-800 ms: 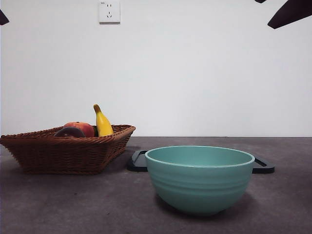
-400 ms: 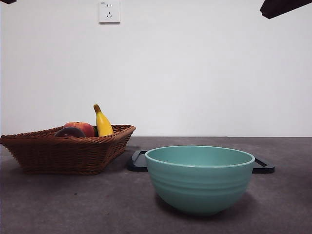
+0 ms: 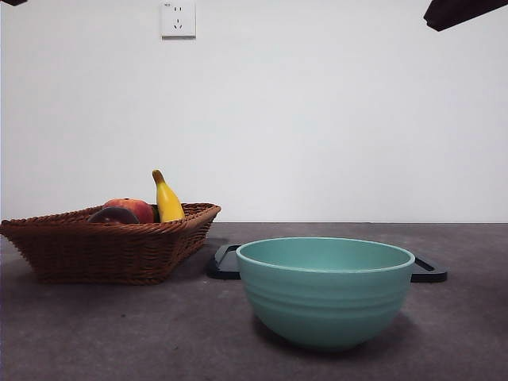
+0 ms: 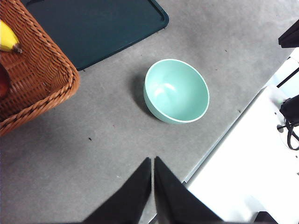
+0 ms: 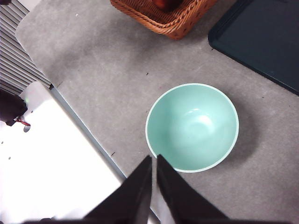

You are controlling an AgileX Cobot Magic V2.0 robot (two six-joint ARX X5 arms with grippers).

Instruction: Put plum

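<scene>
The plum (image 3: 113,214) lies dark and rounded in the wicker basket (image 3: 71,250) at the left, beside a red-orange fruit (image 3: 136,208) and a yellow banana (image 3: 167,200). A teal bowl (image 3: 325,290) stands empty near the front, right of the basket. My left gripper (image 4: 153,161) hangs high over the table's near edge, shut and holding nothing, with the bowl (image 4: 176,91) beyond it. My right gripper (image 5: 154,158) is also shut and empty, high above the bowl's (image 5: 191,127) rim. A dark red fruit (image 5: 166,3) shows in the basket (image 5: 177,21), mostly cut off.
A dark flat tray (image 3: 429,271) lies behind the bowl, also seen as the tray (image 4: 93,28) next to the basket (image 4: 42,79). The table's edge (image 5: 84,126) runs close to the bowl. Black arm tips (image 3: 460,12) show at the top corners.
Both black arm tips have closed over the last second. The basket, fruit and bowl have not moved.
</scene>
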